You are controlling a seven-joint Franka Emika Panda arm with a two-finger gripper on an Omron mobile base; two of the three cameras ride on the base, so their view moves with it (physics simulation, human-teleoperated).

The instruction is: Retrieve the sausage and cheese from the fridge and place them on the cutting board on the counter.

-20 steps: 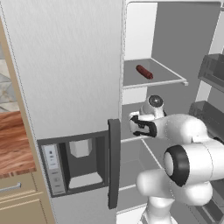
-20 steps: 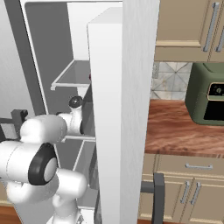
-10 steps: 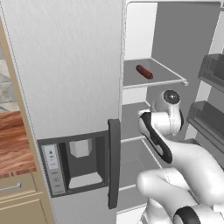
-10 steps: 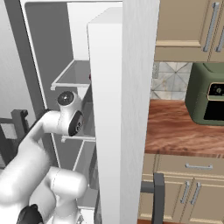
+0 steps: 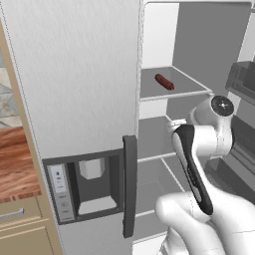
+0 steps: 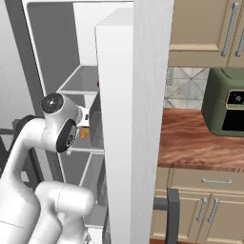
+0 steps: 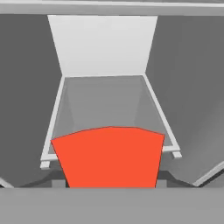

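Observation:
The fridge (image 5: 89,74) stands with its right door (image 6: 128,119) swung open. A dark red sausage (image 5: 164,82) lies on an upper shelf. One shelf lower, my gripper (image 6: 85,127) reaches in, shut on the cheese (image 6: 84,134), an orange wedge. In the hand view the cheese (image 7: 109,155) looms red-orange at the bottom and covers the fingertips, with a grey shelf (image 7: 151,103) beyond it. The counter (image 6: 200,143) runs to the right of the fridge. The cutting board is out of view.
A green air fryer (image 6: 226,102) sits on the counter under tan wall cabinets (image 6: 205,33). The open door's edge and its dark handle (image 6: 172,214) stand close to the right of my arm. Door bins (image 5: 241,79) line the right side of the fridge opening. More counter (image 5: 15,159) lies left of the fridge.
My forearm has drawn back, away from the fridge opening, and the hand now sits behind it at the middle shelf. The sausage has not moved.

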